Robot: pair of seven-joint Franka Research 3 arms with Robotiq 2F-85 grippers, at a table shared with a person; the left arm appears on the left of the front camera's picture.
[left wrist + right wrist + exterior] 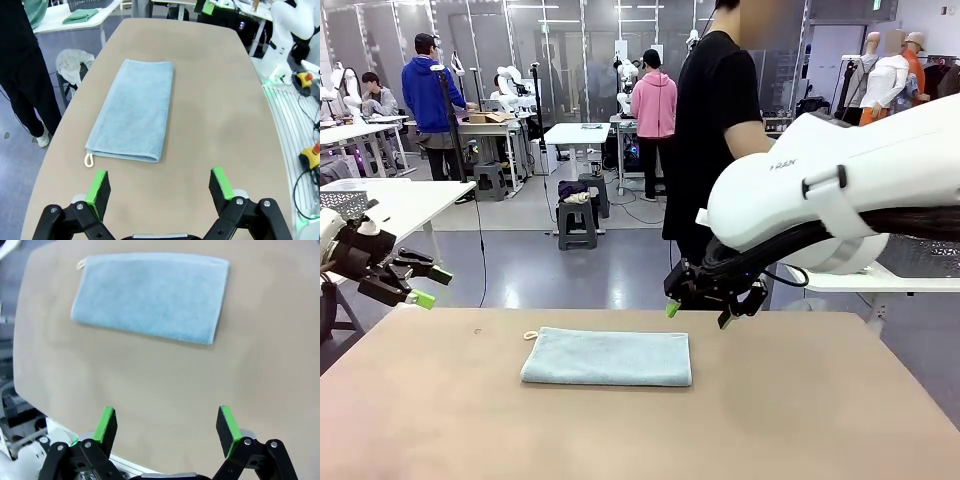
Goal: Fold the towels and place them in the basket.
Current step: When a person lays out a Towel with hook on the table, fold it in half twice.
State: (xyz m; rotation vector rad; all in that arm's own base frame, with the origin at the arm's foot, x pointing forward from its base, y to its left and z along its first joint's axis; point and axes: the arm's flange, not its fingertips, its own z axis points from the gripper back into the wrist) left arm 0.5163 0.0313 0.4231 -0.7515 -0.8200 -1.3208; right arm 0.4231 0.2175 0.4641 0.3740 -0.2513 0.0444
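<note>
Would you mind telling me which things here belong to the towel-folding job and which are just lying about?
Job: folded towel on the table; basket; left gripper, right gripper, both open.
Lying about: green cloth; crumpled pale cloth; red stop button.

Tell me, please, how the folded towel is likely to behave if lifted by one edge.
The towel looks like soft terry lying flat, so it would probably droop. Its folded layers sit loose, so an edge grip may unfold it. It looks thin, so likely light.
</note>
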